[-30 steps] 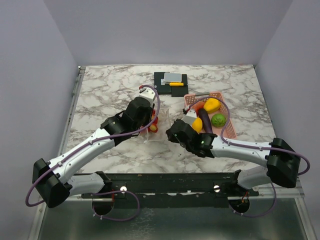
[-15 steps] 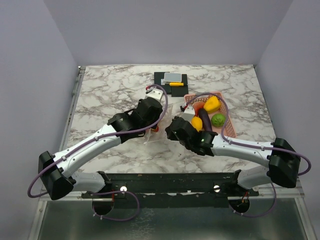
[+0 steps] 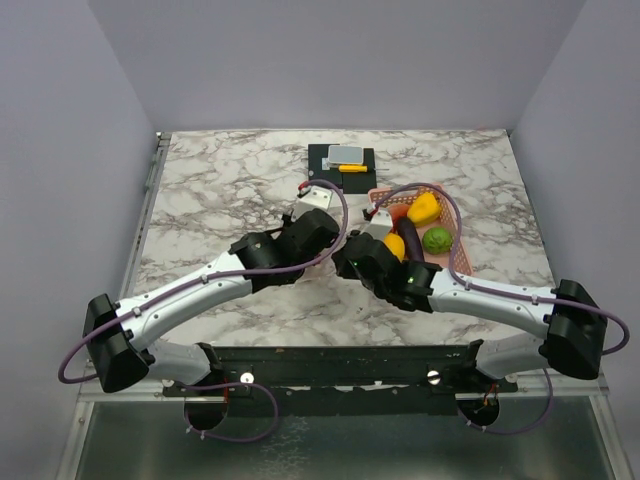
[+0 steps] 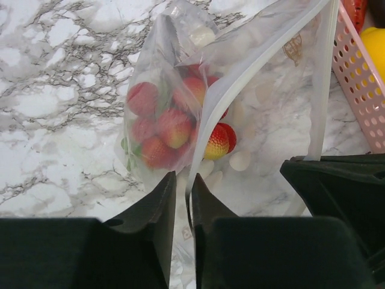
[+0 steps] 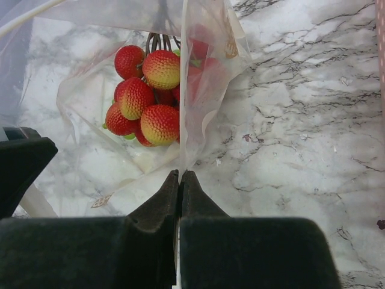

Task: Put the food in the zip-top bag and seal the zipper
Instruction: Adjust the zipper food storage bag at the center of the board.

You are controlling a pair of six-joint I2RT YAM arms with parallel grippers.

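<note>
The bag (image 4: 258,90) is held up near the middle of the table (image 3: 220,180), just beside the basket (image 3: 458,255). Its mouth is turned upward, and its length runs down to the marble, where strawberries (image 5: 147,96) are gathered. Its rim is clamped by the left gripper (image 4: 183,198), and an edge is clenched in the right gripper (image 5: 180,186).

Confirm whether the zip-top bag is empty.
No, a cluster of red-and-yellow toy berries sits inside the zip-top bag.
</note>
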